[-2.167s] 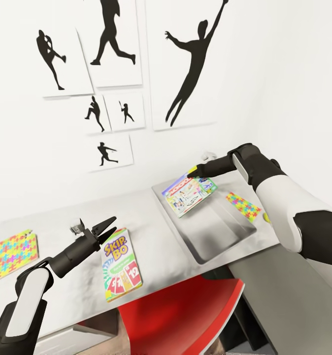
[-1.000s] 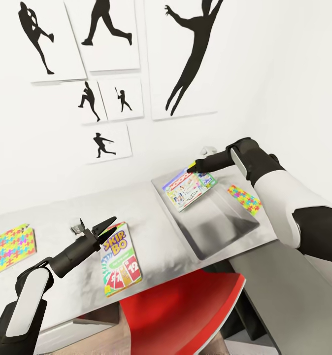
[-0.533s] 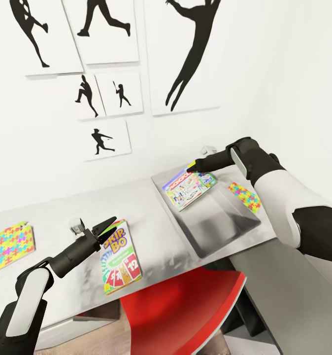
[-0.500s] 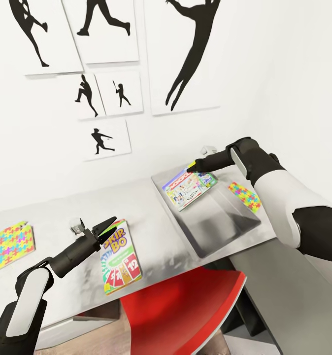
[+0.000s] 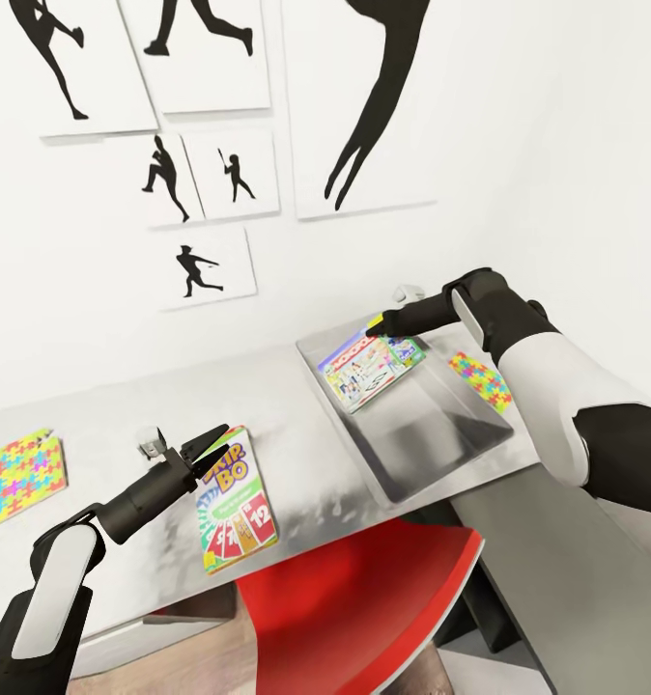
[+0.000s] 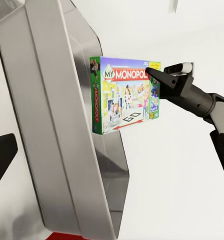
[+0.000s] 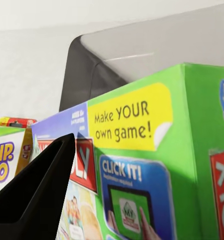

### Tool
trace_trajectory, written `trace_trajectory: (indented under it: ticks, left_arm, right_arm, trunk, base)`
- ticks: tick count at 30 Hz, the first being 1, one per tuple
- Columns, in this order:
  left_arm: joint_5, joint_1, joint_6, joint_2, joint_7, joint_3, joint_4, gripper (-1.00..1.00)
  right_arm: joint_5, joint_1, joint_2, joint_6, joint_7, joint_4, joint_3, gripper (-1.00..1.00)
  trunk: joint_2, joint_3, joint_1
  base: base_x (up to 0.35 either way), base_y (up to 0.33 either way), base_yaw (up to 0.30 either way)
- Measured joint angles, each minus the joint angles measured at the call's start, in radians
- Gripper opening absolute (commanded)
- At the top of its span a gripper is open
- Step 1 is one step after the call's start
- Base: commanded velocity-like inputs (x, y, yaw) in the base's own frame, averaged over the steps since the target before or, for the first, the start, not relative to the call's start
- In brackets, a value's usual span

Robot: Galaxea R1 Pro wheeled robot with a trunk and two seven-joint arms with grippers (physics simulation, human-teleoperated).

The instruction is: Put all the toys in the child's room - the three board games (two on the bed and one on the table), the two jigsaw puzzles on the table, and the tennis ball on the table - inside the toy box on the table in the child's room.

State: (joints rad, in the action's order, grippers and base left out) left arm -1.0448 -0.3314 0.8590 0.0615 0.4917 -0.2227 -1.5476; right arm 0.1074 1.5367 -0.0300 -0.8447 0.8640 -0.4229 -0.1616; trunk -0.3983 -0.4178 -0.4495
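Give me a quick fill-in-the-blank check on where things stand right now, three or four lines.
1. The right gripper holds the Monopoly box over the ____.
2. The left gripper hangs over the ____ card game box on the table.
3. The chair tucked under the table is ____.
4. Beside the toy box, under the right arm, lies a jigsaw ____.

Missing words: toy box; Skip-Bo; red; puzzle

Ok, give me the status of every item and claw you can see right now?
Monopoly box: held tilted over the toy box, gripped at a corner.
Right claw: shut on the Monopoly box.
Left claw: open, holding nothing, by the Skip-Bo box.
Skip-Bo box: flat on the table.
Two jigsaw puzzles: flat on the table, outside the toy box.
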Motion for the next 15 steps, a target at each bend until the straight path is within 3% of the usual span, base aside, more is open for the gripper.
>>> trace_trajectory:
  ticks: [15]
  left_arm:
    - [0.002, 0.000, 0.000, 0.000, -0.001, 0.000, 0.000, 1.00]
  right_arm:
    - [-0.001, 0.000, -0.001, -0.001, 0.001, -0.021, 0.002, -1.00]
  trunk:
    - [0.000, -0.002, 0.000]
  base:
    - [0.000, 0.000, 0.000]
